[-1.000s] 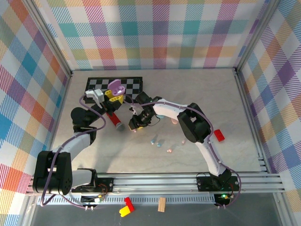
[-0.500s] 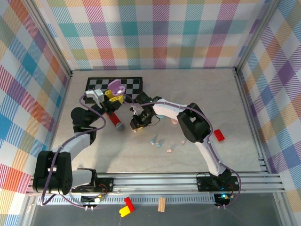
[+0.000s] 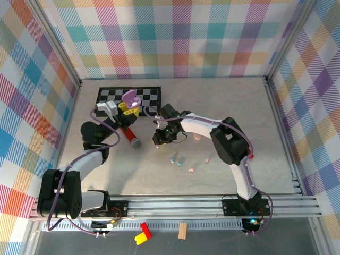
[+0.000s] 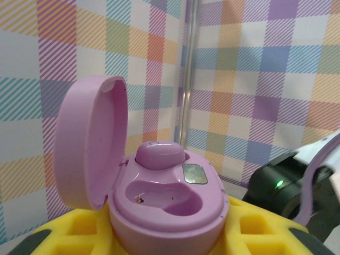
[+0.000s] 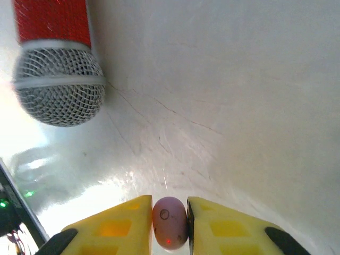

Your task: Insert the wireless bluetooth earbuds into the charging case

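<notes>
My right jaws have just closed on an earbud [image 5: 170, 229]; left jaws grip the open case [image 4: 170, 207], so insertion's next

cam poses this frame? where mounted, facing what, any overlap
Top external: above and behind the bases, looking down at the table; both arms, left gripper holding the purple case, right gripper by the microphone.
Left wrist: looks along its yellow fingers at the open case, plaid wall behind.
Right wrist: looks down past its yellow fingers, pinching an earbud, at the table and microphone head.
Shared: case in top and left wrist; microphone in top and right wrist.
</notes>
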